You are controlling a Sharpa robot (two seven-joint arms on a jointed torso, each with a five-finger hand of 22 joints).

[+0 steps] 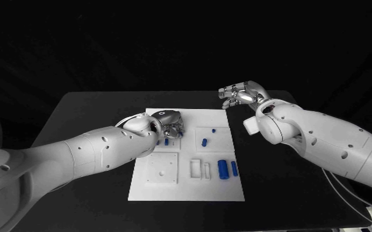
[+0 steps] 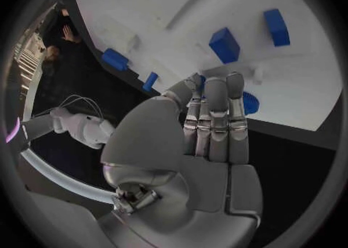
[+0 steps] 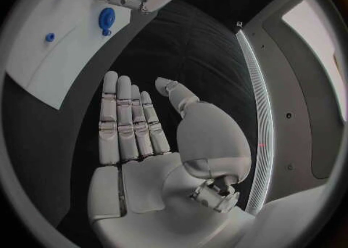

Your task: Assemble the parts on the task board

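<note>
The white task board [image 1: 186, 189] is seen lying in the middle of the black table [image 1: 85, 108]; the left hand [image 1: 166, 123] is held low over the board's far left part, its fingers [image 2: 216, 114] lying straight and close together, pointed down at the board; a small blue part is pinched between them and the thumb, though whether the fingertips touch the board cannot be told; a round blue part [image 2: 250, 103] is partly hidden just beside those fingertips, and two blue block parts [image 2: 225, 45] are found a little beyond them on the board; a small blue part [image 1: 205, 142] stands near the board's middle, to the right of the left hand, and two blue cylinders [image 1: 223, 167] lie flat side by side nearer the robot, well apart from both hands; the right hand [image 1: 242, 94] is raised off the board, above the table beyond the board's far right corner; its fingers [image 3: 127, 120] are stretched out flat and slightly parted, the thumb apart, and nothing is held in them.
</note>
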